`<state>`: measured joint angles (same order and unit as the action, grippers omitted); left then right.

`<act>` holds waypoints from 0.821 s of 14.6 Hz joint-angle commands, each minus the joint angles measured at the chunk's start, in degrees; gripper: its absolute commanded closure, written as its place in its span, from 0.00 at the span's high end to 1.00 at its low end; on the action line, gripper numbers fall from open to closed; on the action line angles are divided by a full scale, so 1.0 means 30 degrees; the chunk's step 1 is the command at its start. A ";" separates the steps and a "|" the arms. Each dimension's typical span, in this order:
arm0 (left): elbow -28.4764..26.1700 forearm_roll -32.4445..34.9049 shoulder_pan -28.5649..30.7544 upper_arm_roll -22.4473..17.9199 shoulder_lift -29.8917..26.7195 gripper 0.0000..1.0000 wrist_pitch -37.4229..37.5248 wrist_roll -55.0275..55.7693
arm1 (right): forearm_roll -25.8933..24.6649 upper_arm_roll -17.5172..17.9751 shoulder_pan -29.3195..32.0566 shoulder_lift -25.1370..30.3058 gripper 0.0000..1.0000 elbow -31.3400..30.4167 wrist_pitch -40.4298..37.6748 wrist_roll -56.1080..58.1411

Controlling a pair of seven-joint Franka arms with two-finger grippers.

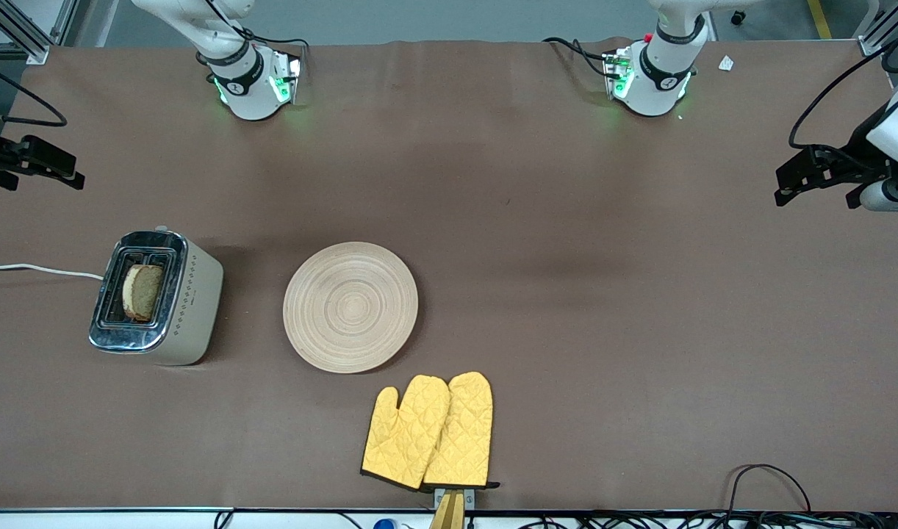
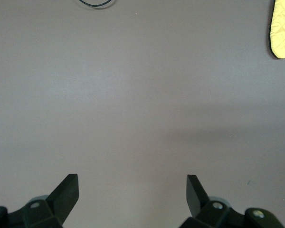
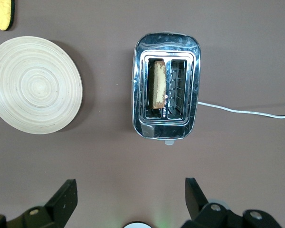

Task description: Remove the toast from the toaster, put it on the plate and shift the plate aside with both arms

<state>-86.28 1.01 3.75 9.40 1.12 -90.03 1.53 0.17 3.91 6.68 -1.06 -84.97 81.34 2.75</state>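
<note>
While both arms wait, the left pincer [image 2: 132, 192] hangs over bare brown tabletop [image 1: 603, 308] at the right edge of the front frame, fingers apart and empty. Right pincer [image 3: 130, 197], at that frame's left edge, also stands apart, holding nothing, over the tabletop near the toaster [image 1: 157, 297]. Toast [image 1: 142, 292] stands upright in one toaster slot, centre-left of frame. Plate [image 1: 350, 307] lies flat beside the toaster, centre frame. Yellow oven mitts [image 1: 429, 432] lie lower centre, nearer the front camera than the plate.
</note>
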 commanded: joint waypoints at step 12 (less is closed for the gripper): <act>0.0751 0.0394 -0.0166 0.0060 0.0419 1.00 0.0478 0.0223 | 0.0147 0.0162 0.0469 -0.0057 1.00 -0.3897 0.4052 0.0051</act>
<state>-85.90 1.02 3.66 9.43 1.56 -89.96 1.53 0.17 3.84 6.81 -2.25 -91.74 89.54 2.74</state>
